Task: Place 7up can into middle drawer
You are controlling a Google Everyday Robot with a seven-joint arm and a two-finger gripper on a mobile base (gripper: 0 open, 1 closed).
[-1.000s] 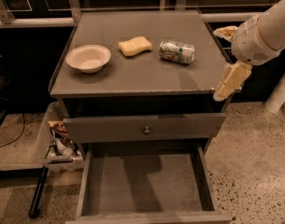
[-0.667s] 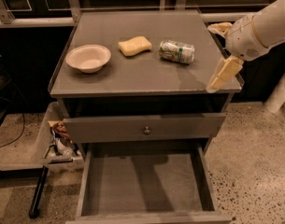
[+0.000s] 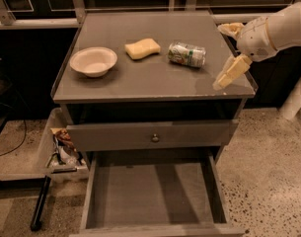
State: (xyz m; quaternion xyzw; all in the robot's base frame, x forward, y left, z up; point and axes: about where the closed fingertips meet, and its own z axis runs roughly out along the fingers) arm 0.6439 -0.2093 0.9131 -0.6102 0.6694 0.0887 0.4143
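Note:
The 7up can [image 3: 187,54] lies on its side on the grey cabinet top [image 3: 150,80], right of centre. My gripper [image 3: 219,57] hangs over the top's right edge, just right of the can and apart from it. Its cream fingers [image 3: 230,72] are spread open with nothing between them. The middle drawer [image 3: 150,191] is pulled out at the bottom of the view, and its grey floor holds nothing.
A yellow sponge [image 3: 142,48] lies left of the can and a white bowl [image 3: 93,61] further left. A shut drawer front with a round knob [image 3: 155,138] sits above the open drawer. A bin of clutter [image 3: 61,149] stands on the floor at left.
My gripper has moved to the left, from beside the cabinet's right edge to over the top near the can. The can has not moved.

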